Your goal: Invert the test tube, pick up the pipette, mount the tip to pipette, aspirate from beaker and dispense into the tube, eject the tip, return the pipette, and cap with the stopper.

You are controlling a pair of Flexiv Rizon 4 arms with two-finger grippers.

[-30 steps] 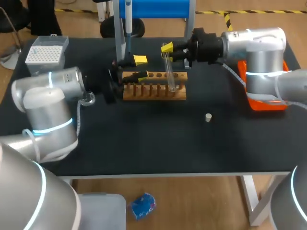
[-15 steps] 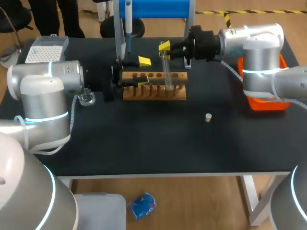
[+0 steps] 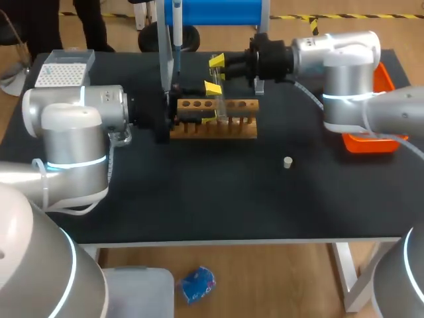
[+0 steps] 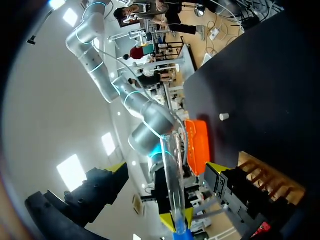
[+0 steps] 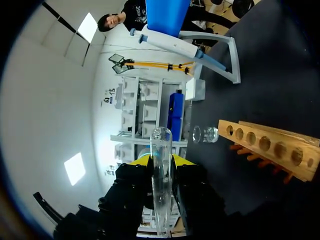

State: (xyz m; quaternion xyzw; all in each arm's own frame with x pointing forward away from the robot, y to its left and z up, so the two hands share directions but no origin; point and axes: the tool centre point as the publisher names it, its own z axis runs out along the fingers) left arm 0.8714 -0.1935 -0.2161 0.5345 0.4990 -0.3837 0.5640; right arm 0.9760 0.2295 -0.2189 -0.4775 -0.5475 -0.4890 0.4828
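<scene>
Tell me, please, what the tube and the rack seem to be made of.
The tube looks like clear glass or plastic, glossy: the room shows through it. The rack looks like bare, matt wood: tan, with drilled holes.

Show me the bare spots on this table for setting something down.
Bare: the wide front strip of the black table between the wooden rack and the near edge, broken only by the small white stopper; also the gap from stopper to orange tray. Crowded: over the rack, where left gripper and right gripper meet at the clear glass test tube.
</scene>
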